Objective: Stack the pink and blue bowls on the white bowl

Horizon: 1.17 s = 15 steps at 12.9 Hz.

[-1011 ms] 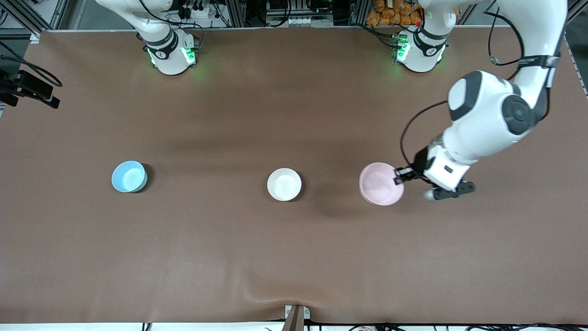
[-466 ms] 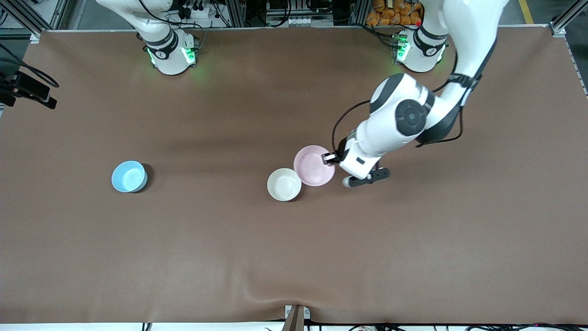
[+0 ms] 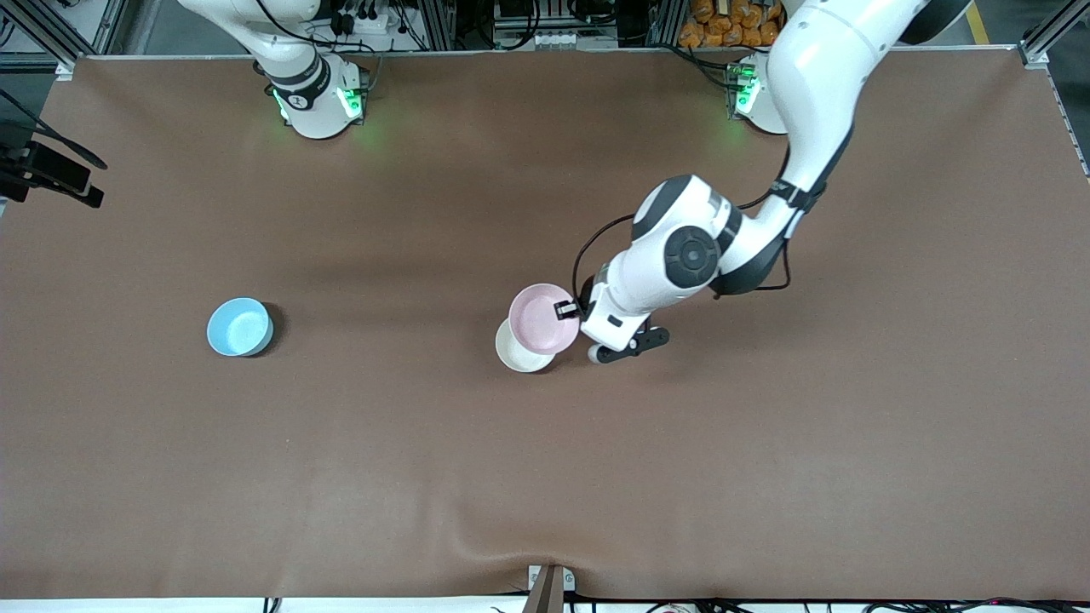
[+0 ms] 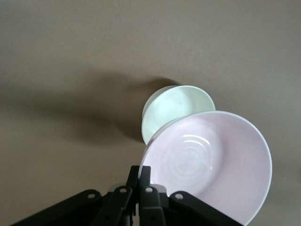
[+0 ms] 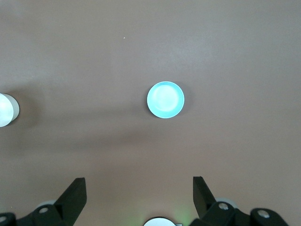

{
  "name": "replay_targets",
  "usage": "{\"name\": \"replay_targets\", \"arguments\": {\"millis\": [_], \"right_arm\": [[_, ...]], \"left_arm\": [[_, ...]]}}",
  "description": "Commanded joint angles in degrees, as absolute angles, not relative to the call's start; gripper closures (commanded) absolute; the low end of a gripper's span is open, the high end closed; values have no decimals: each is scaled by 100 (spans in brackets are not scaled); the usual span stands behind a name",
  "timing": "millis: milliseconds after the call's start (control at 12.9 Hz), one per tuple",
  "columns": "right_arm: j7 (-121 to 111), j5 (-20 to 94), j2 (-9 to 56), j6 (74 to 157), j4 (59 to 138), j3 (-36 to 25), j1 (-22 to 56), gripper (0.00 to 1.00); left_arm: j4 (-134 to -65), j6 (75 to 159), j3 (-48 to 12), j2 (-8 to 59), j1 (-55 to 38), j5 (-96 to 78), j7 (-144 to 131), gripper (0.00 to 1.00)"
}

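I see the brown counter [image 3: 426,477] filling nearly the whole front frame, with both arm bases along its top edge. My left arm comes down from the upper right of the frame and bends toward the centre, and the left gripper [image 3: 565,310] sits just right of centre, up in the air over the white bowl. Its jaws are pinched together on the rim of the pink bowl [image 3: 540,319], which hangs above the counter and overlaps the upper part of the white bowl [image 3: 516,356] in the front frame, so only a crescent of white shows at its lower edge. In the left wrist frame the left gripper [image 4: 142,175] shows at the bottom centre, clamped on the near rim of the pink bowl [image 4: 211,165], and the white bowl [image 4: 171,106] peeks out above it in the middle of the frame, partly covered. My right arm waits at its base in the upper left of the front frame; the right gripper [image 5: 139,195] shows at the bottom of the right wrist frame with its jaws spread wide and holding nothing. The blue bowl [image 3: 239,327] stands alone on the counter at the left of the front frame, well apart from the other two bowls; in the right wrist frame the blue bowl [image 5: 165,100] sits near the centre.
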<state>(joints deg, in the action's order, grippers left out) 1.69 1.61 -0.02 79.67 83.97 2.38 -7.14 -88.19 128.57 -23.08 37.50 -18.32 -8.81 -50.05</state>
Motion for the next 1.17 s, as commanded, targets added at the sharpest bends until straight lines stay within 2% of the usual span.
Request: {"name": "replay_targets", "arguments": {"millis": [0,233,544,777,933,1088], "right_arm": [[132,124,542,7972,8280,299,-792,0],[114,-44,755,7928,8296,299,-879,0],[105,-88,1028,7945,8314,290,-1204,0],[0,-18,1537,8050,8306,299,-1432,0],[9,-9,1801,8592,8515,299,-1468,0],[-26,43,1942,9627,9163,308,-1616,0]], "left_arm": [[-8587,12981,-1759,3989,-2433,-826,-5212,100],[-8333,13096,-1731,4288,-2575,-817,-5212,100],[-8323,13307,-1723,4464,-2663,-800,-5203,100],[-8323,13508,-1723,4614,-2681,-809,-5221,100],[-8323,13561,-1723,4684,-2681,-809,-5212,100],[-8323,13579,-1723,4728,-2681,-809,-5203,100]]}}
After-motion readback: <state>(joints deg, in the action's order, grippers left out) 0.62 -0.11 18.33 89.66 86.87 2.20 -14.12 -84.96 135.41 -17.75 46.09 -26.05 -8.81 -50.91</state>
